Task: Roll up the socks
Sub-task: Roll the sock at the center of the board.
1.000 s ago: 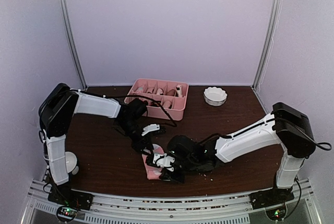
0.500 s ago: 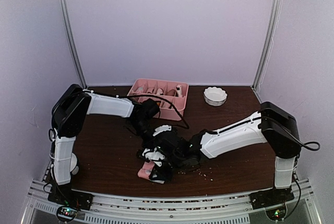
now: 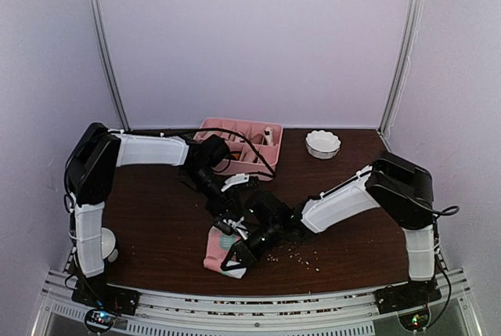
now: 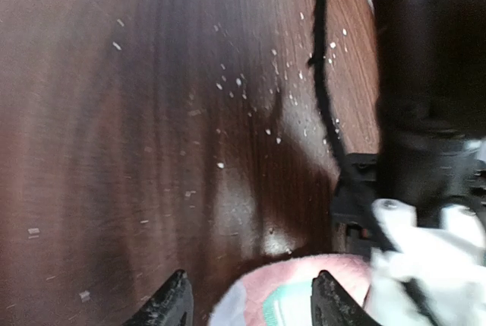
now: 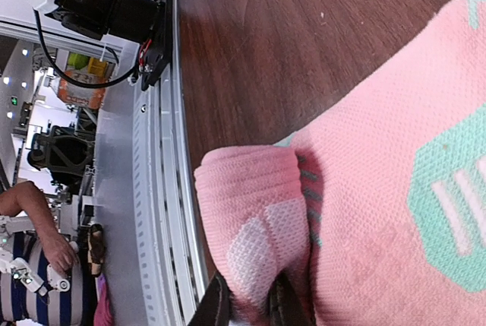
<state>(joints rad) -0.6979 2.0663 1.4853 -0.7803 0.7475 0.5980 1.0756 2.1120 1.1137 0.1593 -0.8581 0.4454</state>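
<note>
Step in hand: starting the roll on the pink sock (image 5: pixel 364 136). My right gripper (image 5: pixel 247 305) is pinched tight on its end, which is already turned over on itself into one fat fold. My left gripper (image 4: pixel 250 302) is part open with nothing in it. It hovers with a finger on either side of the sock's other part, and the pink and teal cloth shows between them.

To do it well, I think:
- Right keeps the pinch firm and turns the fold over toward the long part, low to the surface (image 3: pixel 156 218), so the roll stays tight.
- Left should come down and pin the flat cloth, or the sock will just slide (knit on smooth wood, little grip).
- My arms are crowded together over the sock, so short moves only.

The sock sits at 6 o'clock from the middle of the surface, near the front rail (image 3: pixel 274 305). I can't pick out the cream sock in any view.

The surface is dark glossy wood with pale flecks (image 4: pixel 228 83) scattered at about 3 o'clock from the sock. A pink tray (image 3: pixel 239 148) is at 12 o'clock by the back wall, and a white bowl (image 3: pixel 322 144) is at 1 o'clock. The walls (image 3: pixel 250 38) are plain lilac. Past the rail, the right wrist view catches a person (image 5: pixel 23 265) in a striped top.
</note>
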